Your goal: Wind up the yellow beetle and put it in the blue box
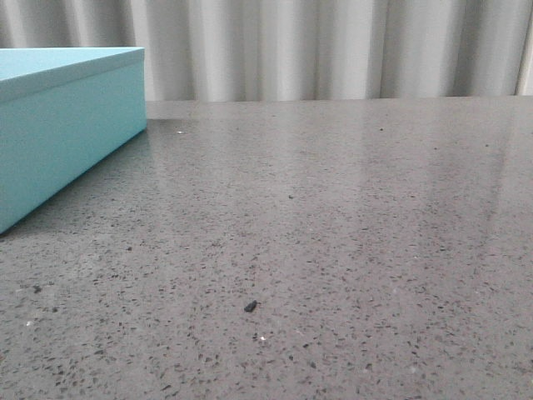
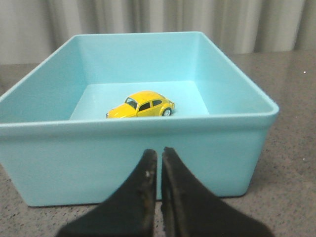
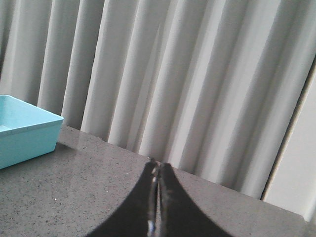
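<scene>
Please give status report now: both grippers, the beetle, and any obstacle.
Left gripper shut, empty, outside the blue box. Right gripper shut, empty, over bare table. Yellow beetle on the box floor, no lid on. Nothing in the way.

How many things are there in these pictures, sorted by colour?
Yellow: 1, the yellow beetle, sitting inside the box.
Turquoise-blue: 1, the blue box, open on top, standing on the grey table.
Black: 2, the left hand and the right hand, both closed and holding nothing.
Total: 4 things.
</scene>
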{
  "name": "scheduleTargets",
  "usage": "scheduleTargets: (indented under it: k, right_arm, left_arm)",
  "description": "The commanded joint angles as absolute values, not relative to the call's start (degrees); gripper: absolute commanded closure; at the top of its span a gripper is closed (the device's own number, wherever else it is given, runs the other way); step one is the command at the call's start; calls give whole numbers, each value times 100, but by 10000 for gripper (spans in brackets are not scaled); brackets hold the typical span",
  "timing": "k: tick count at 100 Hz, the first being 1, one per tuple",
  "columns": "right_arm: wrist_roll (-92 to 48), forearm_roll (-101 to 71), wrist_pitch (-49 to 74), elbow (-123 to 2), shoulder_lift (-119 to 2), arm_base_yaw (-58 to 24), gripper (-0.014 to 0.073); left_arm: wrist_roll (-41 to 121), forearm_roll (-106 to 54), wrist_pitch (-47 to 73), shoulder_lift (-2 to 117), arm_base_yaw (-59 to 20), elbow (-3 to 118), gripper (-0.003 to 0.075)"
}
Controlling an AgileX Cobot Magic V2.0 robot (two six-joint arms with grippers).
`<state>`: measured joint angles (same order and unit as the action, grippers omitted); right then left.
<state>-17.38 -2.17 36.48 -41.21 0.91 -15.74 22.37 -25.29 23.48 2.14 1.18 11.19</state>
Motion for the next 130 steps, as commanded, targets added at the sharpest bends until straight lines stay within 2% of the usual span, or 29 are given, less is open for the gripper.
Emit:
scheduleTargets:
  k: [1,26,73,95,130]
  right_arm:
    - [-1769,-229,3264,-4221,118,-1585,648]
    - [-1769,-229,3251,-4221,128,-1585,648]
    - [-1769,-229,3242,-4221,128,-1585,648]
    - [-1769,-229,3242,-4221,128,-1585,648]
    - [-1769,-182,2969,-3248,128,-1585,648]
  left_arm:
    - [2199,-2421,2029,-70,76,1037,741]
    - [2199,-2198,2280,-183,76,766,741]
    - [2199,-1620,1742,-194,76,-126,741]
    - [2199,-1610,1724,-194,76,-138,741]
    - [2199,-1621,1724,-194,76,-138,741]
